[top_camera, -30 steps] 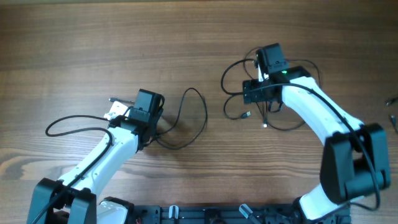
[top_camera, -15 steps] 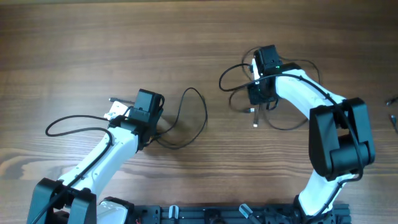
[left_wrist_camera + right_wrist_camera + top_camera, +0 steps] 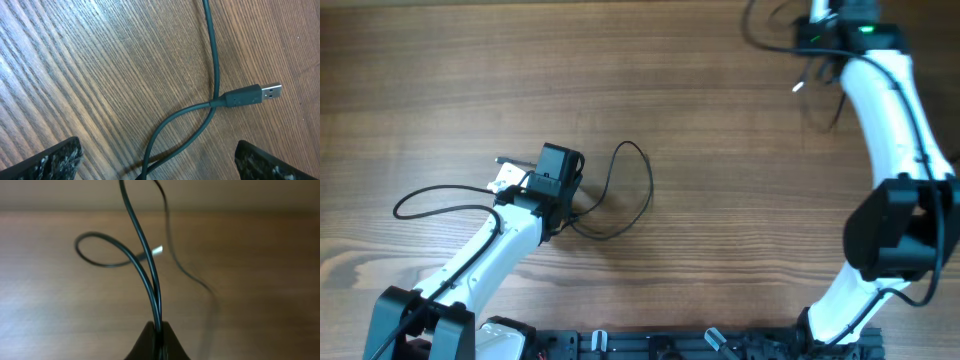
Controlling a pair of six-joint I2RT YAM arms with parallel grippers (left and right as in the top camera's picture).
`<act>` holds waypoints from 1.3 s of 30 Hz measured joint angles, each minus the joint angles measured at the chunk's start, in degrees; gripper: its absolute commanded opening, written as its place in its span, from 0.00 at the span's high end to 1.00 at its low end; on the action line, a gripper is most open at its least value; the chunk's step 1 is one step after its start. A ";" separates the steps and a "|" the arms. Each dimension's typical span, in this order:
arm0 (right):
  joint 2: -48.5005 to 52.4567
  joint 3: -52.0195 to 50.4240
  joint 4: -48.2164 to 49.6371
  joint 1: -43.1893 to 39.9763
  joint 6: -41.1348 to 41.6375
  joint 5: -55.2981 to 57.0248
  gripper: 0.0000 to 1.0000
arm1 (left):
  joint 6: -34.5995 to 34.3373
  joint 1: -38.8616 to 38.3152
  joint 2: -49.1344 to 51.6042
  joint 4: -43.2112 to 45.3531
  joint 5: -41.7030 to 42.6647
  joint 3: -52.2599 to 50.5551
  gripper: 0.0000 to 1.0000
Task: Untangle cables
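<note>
Above the table [image 3: 620, 80], right tool [image 3: 158, 329] pinches apparently doubled cable [image 3: 156, 300].

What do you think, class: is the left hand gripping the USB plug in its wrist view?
No, the USB plug lies on the wooden table, and the left hand stands open with both fingertips clear of it.

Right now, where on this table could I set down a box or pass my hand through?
Bare wood: the far-left and centre of the table, and the stretch between the cable loop and the right arm. Crowded: around the left claw, open over that loop's end, and the far-right corner, where the right claw is shut on dangling cables.
</note>
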 measured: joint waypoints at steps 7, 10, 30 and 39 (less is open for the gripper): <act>0.00 0.26 17.22 -15.39 -3.74 -0.02 0.96 | -0.02 0.00 0.00 0.00 0.02 0.00 0.00; 1.16 0.28 22.45 -19.50 -3.96 -3.28 0.96 | -0.02 0.00 0.00 0.00 0.02 0.00 0.00; 24.28 0.28 21.66 -19.15 13.97 -4.70 0.00 | -0.02 0.00 0.00 0.00 0.02 0.00 0.00; 9.42 0.31 14.71 -14.05 14.23 -14.25 0.00 | -0.02 0.00 0.00 0.00 0.00 0.00 0.00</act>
